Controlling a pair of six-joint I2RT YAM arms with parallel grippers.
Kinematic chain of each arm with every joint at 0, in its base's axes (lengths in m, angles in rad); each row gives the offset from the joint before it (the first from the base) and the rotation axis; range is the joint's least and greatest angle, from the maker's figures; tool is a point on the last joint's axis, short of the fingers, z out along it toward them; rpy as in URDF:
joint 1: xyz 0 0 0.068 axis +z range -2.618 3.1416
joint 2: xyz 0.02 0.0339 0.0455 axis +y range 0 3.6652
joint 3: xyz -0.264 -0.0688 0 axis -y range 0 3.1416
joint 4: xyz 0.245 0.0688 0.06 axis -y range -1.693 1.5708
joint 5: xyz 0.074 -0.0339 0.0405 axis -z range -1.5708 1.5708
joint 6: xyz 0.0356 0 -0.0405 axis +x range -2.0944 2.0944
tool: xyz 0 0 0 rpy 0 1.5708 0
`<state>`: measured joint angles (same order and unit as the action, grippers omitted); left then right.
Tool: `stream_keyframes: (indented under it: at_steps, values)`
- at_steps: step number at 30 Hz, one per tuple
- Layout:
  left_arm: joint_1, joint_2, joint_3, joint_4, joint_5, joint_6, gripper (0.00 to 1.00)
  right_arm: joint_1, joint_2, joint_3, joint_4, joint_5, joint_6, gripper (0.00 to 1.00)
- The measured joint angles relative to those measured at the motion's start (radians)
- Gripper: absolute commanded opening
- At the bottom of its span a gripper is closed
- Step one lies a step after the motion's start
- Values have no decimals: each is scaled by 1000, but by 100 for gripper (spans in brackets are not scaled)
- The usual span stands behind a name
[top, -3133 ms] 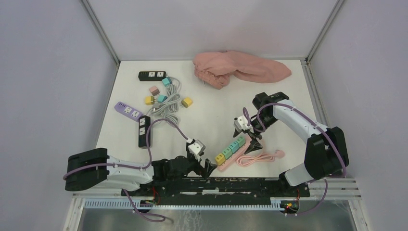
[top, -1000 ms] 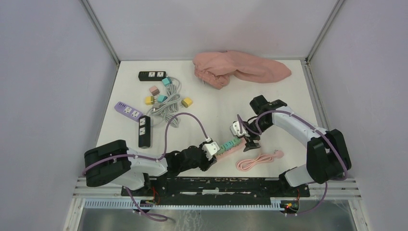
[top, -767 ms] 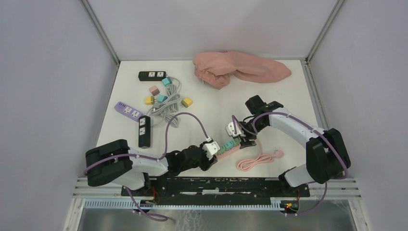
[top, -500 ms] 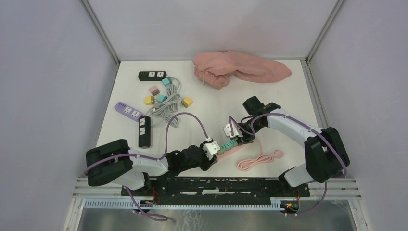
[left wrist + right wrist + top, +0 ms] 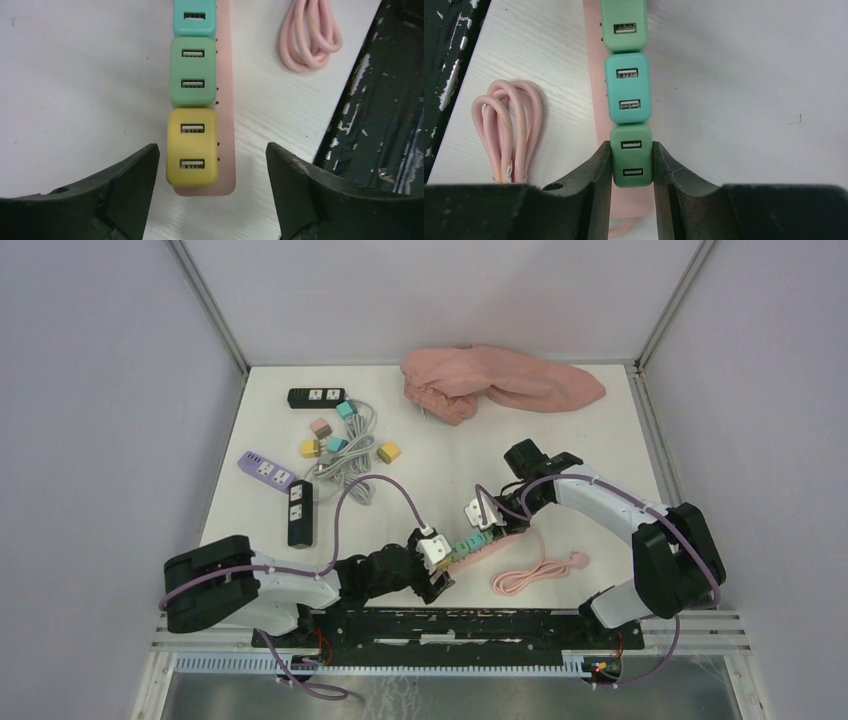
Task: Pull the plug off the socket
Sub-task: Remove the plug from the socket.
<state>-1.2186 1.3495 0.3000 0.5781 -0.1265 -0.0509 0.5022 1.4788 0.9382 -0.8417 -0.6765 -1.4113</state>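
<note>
Progress: grip made, pull not yet done | right gripper [image 5: 631, 161]: jaws shut on the green plug [image 5: 632, 145], seated at one end of the pink power strip [image 5: 596, 100] on the tabletop [image 5: 744, 75] | left gripper [image 5: 212, 156]: jaws held wide astride the yellow plug [image 5: 192, 147] end, nothing gripped | remaining: strip to be braced, plug to be drawn off.
</note>
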Motion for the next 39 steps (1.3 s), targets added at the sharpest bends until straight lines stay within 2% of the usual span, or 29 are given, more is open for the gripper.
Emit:
stream_keyframes:
  at_steps: [5, 10, 15, 20, 25, 31, 34, 39]
  values:
    - [2, -166, -89, 57, 2, -19, 90, 0, 11, 11, -13, 0, -5, 11]
    - [2, -266, -153, 167, 1, -24, 87, 0, 22, 22, -24, -1, -8, 7]
    - [2, -231, -153, 240, -8, -23, 83, 0, 35, 34, -35, -2, -8, 5]
    - [2, -116, -71, 247, -12, -11, 78, 0, 37, 37, -38, -2, -8, 1]
    - [2, -15, 6, 241, -14, -2, 69, 0, 39, 38, -39, -2, -8, 1]
    - [2, 55, 50, 204, -34, 16, 47, 0, 39, 38, -39, -2, -8, 1]
    - [6, 71, 67, 183, -49, 38, 42, 0, 39, 39, -39, -2, -8, 1]
    - [8, 89, 82, 172, -54, 56, 25, 0, 42, 41, -42, -2, -8, 0]
